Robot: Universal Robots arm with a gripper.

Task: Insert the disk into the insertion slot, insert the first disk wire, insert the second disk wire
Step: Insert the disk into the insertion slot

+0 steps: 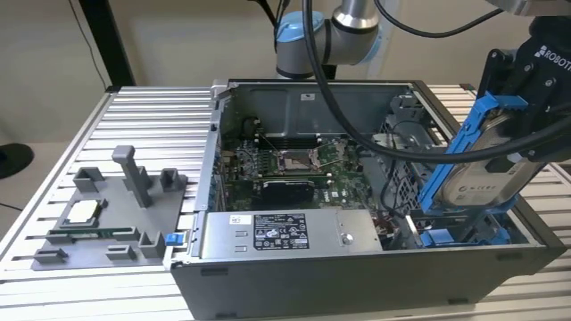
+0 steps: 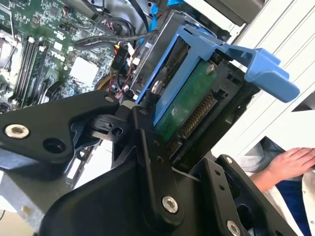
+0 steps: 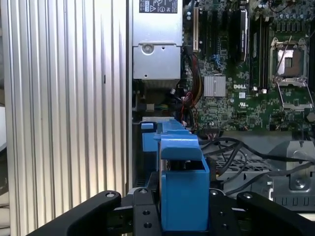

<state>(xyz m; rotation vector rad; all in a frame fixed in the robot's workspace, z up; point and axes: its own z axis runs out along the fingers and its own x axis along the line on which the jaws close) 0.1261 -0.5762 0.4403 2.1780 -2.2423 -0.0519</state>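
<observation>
Currently held: a flat, silver-grey rectangular disk (image 1: 486, 182) with a white label, framed in a bright blue plastic carrier, gripped by the black gripper (image 1: 515, 130) of the arm.
Fingers: the black metal fingers (image 2: 147, 135) are clamped on the disk, one on each side; the second wrist view shows the disk's green circuit board facing one of them.
Disk position: tilted, with its upper end high in the gripper. Its lower end reaches down into the open grey computer case (image 1: 357, 281) at the exterior view's right.
Insertion slot: the narrow grey metal insertion slot (image 1: 464, 235), with bright blue rails, sits in the case corner just below the disk's lower end. I cannot tell if the two touch.
Inside the case: a green motherboard (image 1: 295, 167), and a grey power supply box (image 1: 285, 234) with a black-and-white sticker.
Surface: the ribbed aluminium surface (image 1: 152, 114) carries the case and, close beside it at the exterior view's left, a grey plastic fixture (image 1: 116, 221).
Onlooker: a person's hand (image 2: 294, 162) rests beyond the case in the second wrist view.
</observation>
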